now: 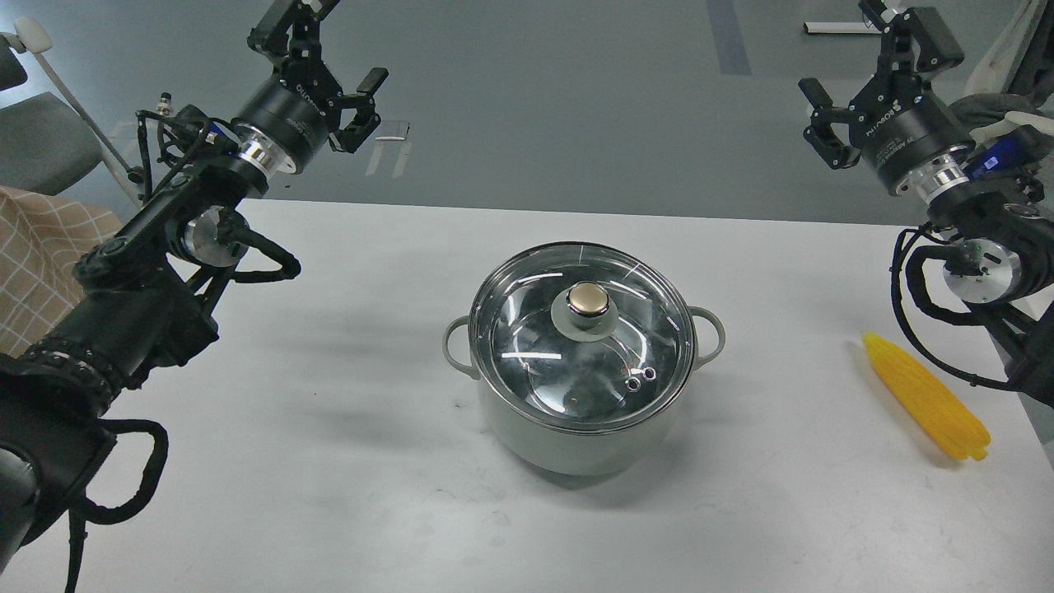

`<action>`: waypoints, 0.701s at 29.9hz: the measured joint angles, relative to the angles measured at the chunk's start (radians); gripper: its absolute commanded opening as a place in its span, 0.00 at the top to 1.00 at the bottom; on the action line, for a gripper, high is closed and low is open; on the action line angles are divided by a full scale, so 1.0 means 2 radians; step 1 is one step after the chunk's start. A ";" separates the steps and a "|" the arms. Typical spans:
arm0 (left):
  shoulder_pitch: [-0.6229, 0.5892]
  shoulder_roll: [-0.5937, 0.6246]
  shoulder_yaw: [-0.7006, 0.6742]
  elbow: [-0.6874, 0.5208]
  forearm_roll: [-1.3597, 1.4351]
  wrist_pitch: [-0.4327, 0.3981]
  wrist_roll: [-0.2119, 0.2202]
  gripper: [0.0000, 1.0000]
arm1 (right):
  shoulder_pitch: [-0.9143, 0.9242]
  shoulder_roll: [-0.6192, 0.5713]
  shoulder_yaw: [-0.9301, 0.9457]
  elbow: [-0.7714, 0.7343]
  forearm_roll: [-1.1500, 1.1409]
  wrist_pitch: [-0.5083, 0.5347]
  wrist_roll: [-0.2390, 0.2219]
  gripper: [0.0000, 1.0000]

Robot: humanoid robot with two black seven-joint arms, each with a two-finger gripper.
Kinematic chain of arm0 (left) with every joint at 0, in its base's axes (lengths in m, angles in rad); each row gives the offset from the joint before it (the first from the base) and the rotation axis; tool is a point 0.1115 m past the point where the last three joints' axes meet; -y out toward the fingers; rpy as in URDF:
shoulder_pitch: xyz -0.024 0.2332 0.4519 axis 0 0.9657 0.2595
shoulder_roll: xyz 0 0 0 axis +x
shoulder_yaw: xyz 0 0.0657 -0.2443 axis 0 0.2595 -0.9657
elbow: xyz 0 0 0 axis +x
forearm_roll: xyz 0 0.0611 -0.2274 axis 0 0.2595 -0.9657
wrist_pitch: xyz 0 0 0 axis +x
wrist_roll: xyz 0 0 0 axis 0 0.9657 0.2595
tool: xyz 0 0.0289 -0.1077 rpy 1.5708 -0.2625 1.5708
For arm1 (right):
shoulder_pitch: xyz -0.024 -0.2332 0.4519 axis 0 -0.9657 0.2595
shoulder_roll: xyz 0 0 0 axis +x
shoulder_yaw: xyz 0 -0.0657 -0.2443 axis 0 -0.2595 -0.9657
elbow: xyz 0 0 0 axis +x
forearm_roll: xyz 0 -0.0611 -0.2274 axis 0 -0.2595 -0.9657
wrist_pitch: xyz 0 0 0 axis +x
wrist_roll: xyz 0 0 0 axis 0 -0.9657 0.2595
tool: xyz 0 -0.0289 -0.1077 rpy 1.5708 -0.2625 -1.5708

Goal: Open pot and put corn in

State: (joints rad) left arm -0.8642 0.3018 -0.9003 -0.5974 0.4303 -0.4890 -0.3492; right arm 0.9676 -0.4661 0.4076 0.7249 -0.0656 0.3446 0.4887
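The pale grey-green pot (576, 441) stands at the middle of the white table, with a loop handle on each side. A round glass lid (527, 329) with a brass-coloured knob (588, 300) sits closed on it. The yellow corn (926, 397) lies on the table at the right, pointed end toward the back. My left gripper (325, 49) is raised above the table's far left edge, fingers spread and empty. High over the far right hangs my right gripper (877, 62), also open with nothing in it. Both are well away from the pot.
The white table (329, 412) has its far edge just behind the pot and its right edge close to the corn. A grey chair and a checked cloth (33, 263) stand off the table at the left. Grey floor lies beyond.
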 measured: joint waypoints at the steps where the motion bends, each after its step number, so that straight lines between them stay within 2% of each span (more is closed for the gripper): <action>1: 0.000 0.000 -0.001 0.000 0.000 0.000 -0.001 0.02 | -0.001 0.000 0.000 0.000 0.000 0.000 0.000 0.00; 18: 0.007 0.000 -0.017 -0.006 -0.034 0.001 -0.004 0.02 | -0.006 0.007 0.000 0.000 0.000 -0.002 0.000 0.00; 21: 0.007 -0.002 -0.015 -0.006 -0.048 0.014 -0.005 0.02 | -0.005 0.007 0.001 0.000 0.000 -0.003 0.000 0.00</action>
State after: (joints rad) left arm -0.8508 0.2978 -0.9311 -0.6099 0.3343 -0.4619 -0.3588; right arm 0.9567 -0.4528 0.4101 0.7240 -0.0651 0.3393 0.4887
